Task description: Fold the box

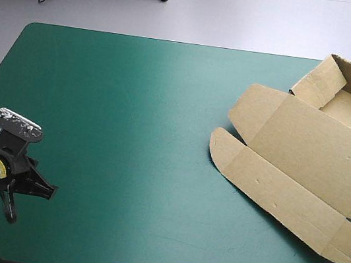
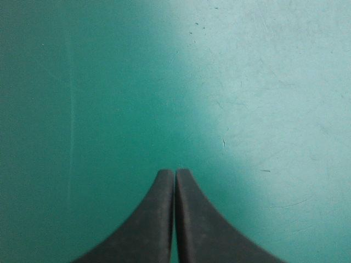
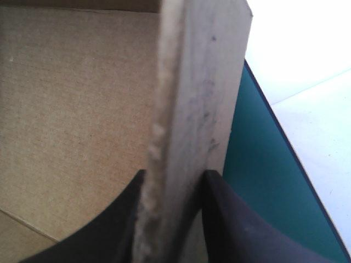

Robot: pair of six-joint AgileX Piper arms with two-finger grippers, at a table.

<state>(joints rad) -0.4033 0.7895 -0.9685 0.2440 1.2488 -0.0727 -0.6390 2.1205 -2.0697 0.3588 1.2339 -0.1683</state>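
**Right gripper clamped on a box wall, left gripper parked clear**

The broad table under its teal-green cover (image 1: 110,161) is mostly bare. The box (image 1: 306,152), a cut sheet of brown corrugated board, sits alone at the right side, and its far end runs up to the table's far right corner. It is partly formed. At the far end, walls (image 1: 327,79) stand around a shallow tray. The wide lid panel and its rounded end flap (image 1: 223,149) slope down from the box's wall, raised off the cover, reaching toward the table's middle. Judging from this, the tray end is being worked first, with the open panels left for afterwards.

The right gripper (image 3: 175,175) cannot be seen from above. Its own camera shows its two black fin-shaped fingers pressed against either face of an upright brown wall (image 3: 203,98), seen edge-on, so it is clamped on the board. The tray's inner floor (image 3: 71,98) lies to one side of that wall, with a strip of cover and the table's edge to the other. The grip looks meant to hold the wall upright, or to steer it into its tuck.

The left gripper (image 2: 175,174) hangs over bare cover near the near left corner, well apart from the box. Its fingers meet in a single point and hold nothing. It is probably parked there so the right arm has free room.
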